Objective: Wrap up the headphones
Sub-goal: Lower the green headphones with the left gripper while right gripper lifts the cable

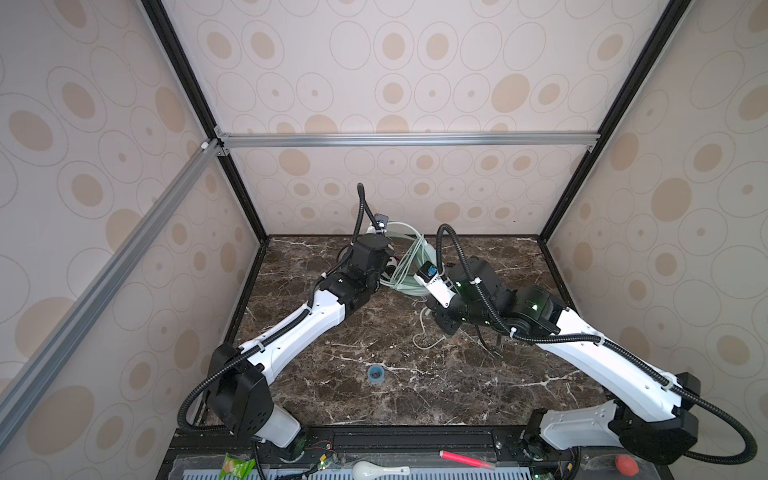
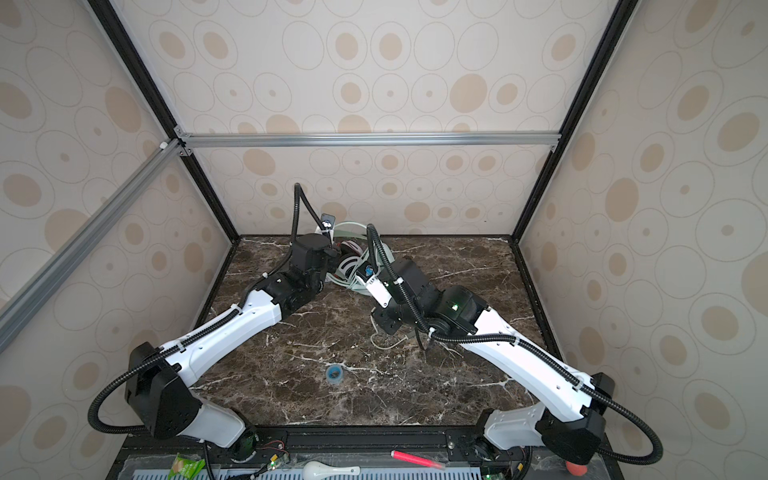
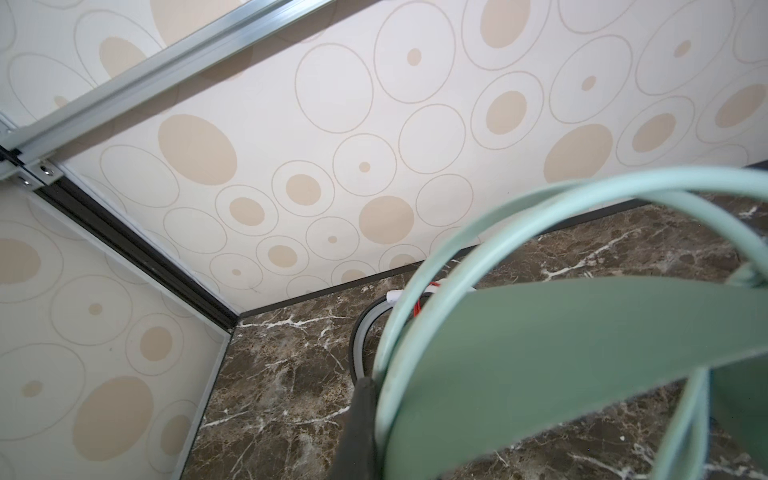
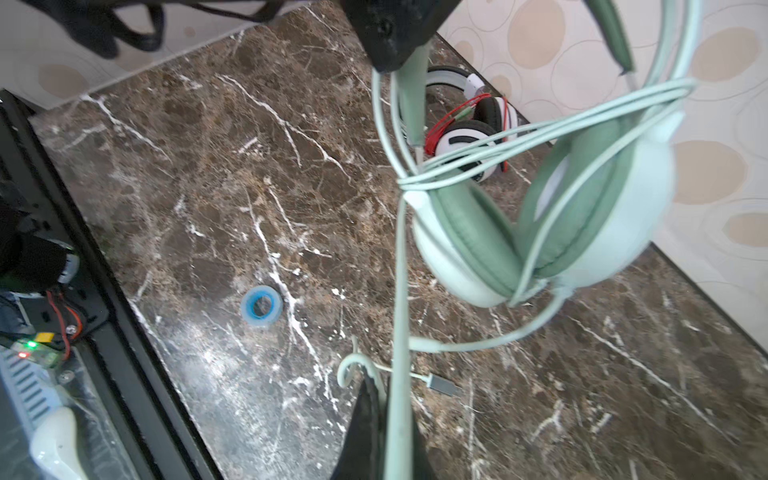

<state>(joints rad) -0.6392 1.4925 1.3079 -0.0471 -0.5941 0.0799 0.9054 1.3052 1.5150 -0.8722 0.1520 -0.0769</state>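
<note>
Reaching in from the near corners to the far middle of the table [image 1: 316, 399], wrists almost meeting. Pinching the band of the mint-green headphones [image 4: 540, 232] in the left claw [image 4: 392, 62], cups together, dark pads, hung clear of the marble. Clamping the right claw [image 4: 390, 415] tight on the pale cord [image 4: 401, 291], looped round band and cups. Lying far back by the wall [image 4: 706, 166]: white-and-black headphones [image 4: 465, 141], red cord [image 4: 453, 116].

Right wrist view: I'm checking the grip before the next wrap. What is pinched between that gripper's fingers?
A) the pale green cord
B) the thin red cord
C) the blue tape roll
A: the pale green cord runs straight down into the shut right gripper.
</note>
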